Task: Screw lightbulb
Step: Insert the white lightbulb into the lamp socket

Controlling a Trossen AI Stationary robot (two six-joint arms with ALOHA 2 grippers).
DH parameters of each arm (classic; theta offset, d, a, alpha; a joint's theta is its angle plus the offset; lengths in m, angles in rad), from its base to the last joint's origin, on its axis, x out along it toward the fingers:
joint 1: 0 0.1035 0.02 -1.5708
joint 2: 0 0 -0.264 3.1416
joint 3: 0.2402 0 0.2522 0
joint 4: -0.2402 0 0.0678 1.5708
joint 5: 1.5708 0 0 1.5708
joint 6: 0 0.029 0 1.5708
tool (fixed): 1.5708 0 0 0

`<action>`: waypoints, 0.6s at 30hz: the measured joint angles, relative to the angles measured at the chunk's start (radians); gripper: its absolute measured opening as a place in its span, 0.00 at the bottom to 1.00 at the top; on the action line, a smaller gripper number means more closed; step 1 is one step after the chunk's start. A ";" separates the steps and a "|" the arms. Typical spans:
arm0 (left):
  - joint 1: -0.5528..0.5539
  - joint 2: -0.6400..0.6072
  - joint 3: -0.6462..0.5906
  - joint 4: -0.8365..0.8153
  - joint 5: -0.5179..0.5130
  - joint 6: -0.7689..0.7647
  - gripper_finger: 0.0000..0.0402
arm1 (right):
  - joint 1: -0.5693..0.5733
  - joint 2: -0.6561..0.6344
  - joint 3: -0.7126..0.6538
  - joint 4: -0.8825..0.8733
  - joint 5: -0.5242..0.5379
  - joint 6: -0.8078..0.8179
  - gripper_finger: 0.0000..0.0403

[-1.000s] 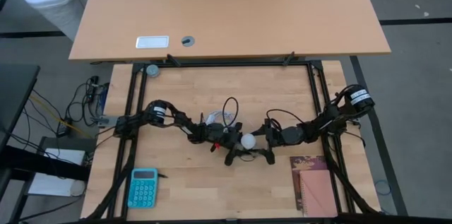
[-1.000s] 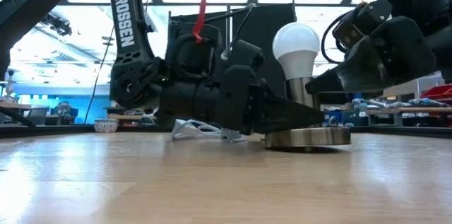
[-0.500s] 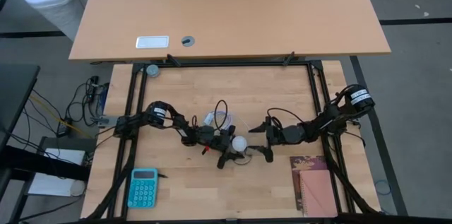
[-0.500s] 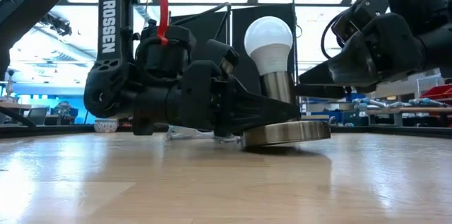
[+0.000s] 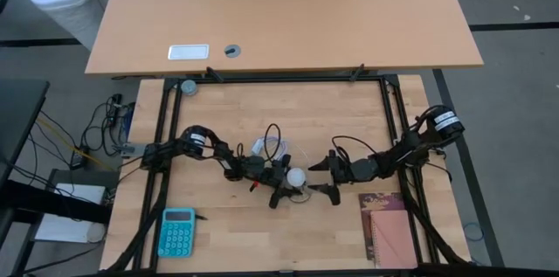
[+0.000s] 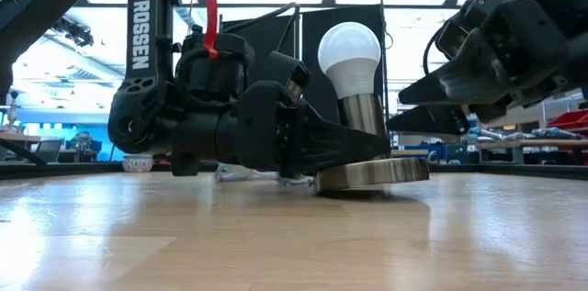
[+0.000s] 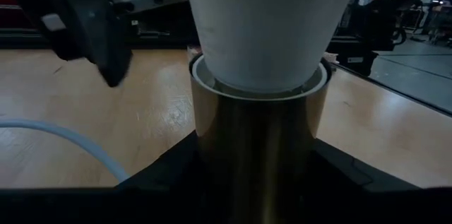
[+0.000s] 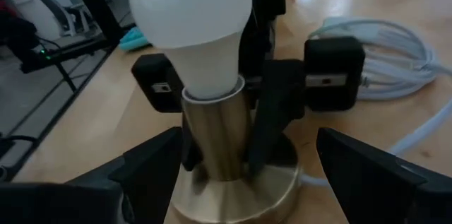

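Observation:
The white lightbulb (image 6: pixel 349 52) stands in a brass socket tube (image 6: pixel 362 115) on a round metal base (image 6: pixel 372 173), near the table's middle (image 5: pixel 297 176). My left gripper (image 5: pixel 281 183) comes in level from the left and is shut on the socket tube below the bulb. My right gripper (image 5: pixel 325 177) stands open just right of the bulb, a little above the table, with its fingers (image 8: pixel 152 160) spread wide, touching nothing. In the left wrist view the bulb (image 7: pixel 261 19) fills the top. My left gripper pinches the brass socket tube (image 7: pixel 258 153) between its two fingers (image 8: pixel 272 114), just under the bulb's neck. The fingers come level from the table's left, one on each side of the tube. The socket leans to the left, its base (image 8: pixel 240 196) tipped up on the right.
A coiled white cable (image 5: pixel 271 148) lies just beyond the socket. A teal calculator (image 5: pixel 177 231) sits at the near left, a brown notebook (image 5: pixel 389 225) at the near right. A light wooden desk (image 5: pixel 288 15) stands beyond the far edge.
My left gripper has drawn the socket with the bulb a short way toward the table's left edge, away from my right gripper, then kept still. The bulb leans to the left. My right gripper has rolled about its own axis in place, still open.

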 joint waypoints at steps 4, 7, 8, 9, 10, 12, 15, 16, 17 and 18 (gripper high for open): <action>0.000 0.000 0.000 0.012 0.000 -0.002 0.49 | 0.013 0.000 0.000 -0.003 0.002 0.050 0.81; 0.000 0.000 0.000 0.012 0.000 -0.003 0.49 | 0.028 0.000 0.000 -0.004 0.038 0.062 0.81; 0.000 0.000 0.000 0.012 0.000 -0.004 0.49 | 0.035 0.000 0.000 -0.004 0.052 0.063 0.81; 0.000 0.000 0.000 0.012 0.000 -0.004 0.49 | 0.041 0.000 0.000 -0.004 0.066 0.064 0.81; 0.000 0.000 0.000 0.012 0.000 -0.005 0.49 | 0.049 0.000 0.000 -0.004 0.079 0.065 0.81; 0.000 0.000 0.000 0.012 0.000 -0.005 0.49 | 0.061 0.000 0.000 -0.004 0.105 0.069 0.81; 0.001 0.000 0.000 0.012 0.000 -0.005 0.49 | 0.082 0.000 0.000 -0.004 0.145 0.080 0.81; 0.001 0.000 0.000 0.012 0.000 -0.005 0.49 | 0.088 0.000 0.000 -0.004 0.158 0.085 0.81; 0.001 0.000 0.000 0.012 0.000 -0.005 0.49 | 0.093 0.000 0.000 -0.004 0.172 0.086 0.81; 0.001 0.000 0.000 0.012 0.000 -0.005 0.49 | 0.099 0.000 0.000 -0.003 0.185 0.086 0.81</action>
